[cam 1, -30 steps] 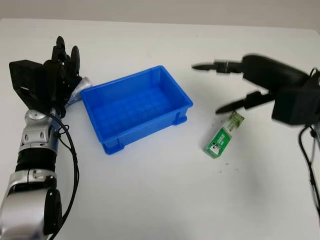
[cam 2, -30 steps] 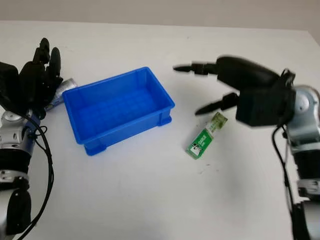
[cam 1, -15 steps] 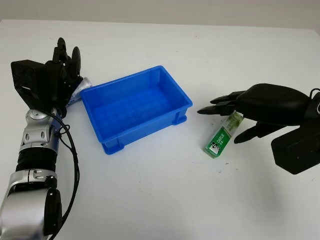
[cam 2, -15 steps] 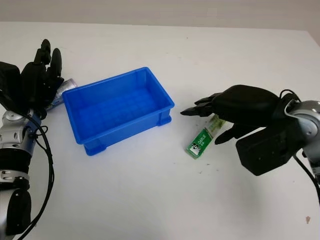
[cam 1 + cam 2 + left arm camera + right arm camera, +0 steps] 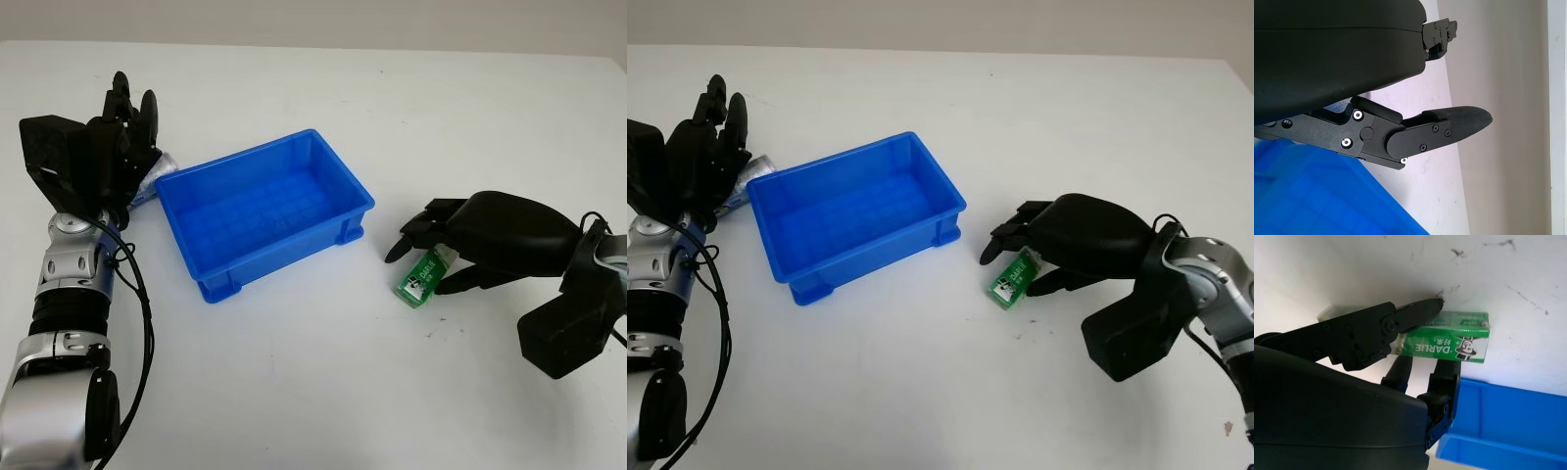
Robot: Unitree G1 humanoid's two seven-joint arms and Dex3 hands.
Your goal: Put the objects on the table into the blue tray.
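Closing around the green toothpaste box (image 5: 419, 277) on the bench (image 5: 323, 392), my right hand (image 5: 460, 240) has fingers (image 5: 1415, 316) straddling it beside the blue tray (image 5: 263, 211). My left hand (image 5: 103, 157) hangs open, holding nothing, left of the tray.

The light is bright and even, and it seems to come from above. The white desk (image 5: 294, 392) looks a little grey toward the far edge. Shadows are soft and short: a pale one lies under the right hand (image 5: 423, 238), and another one along the near side of the blue tray (image 5: 265, 211). The black shell of the right hand carries a weak glossy shine. The head views are sharp, with no motion blur. In the left wrist view, the left hand (image 5: 1415, 134) is sharp, but the background behind its fingers is soft. In the right wrist view, the green box (image 5: 1449, 342) is in focus and its print is readable.
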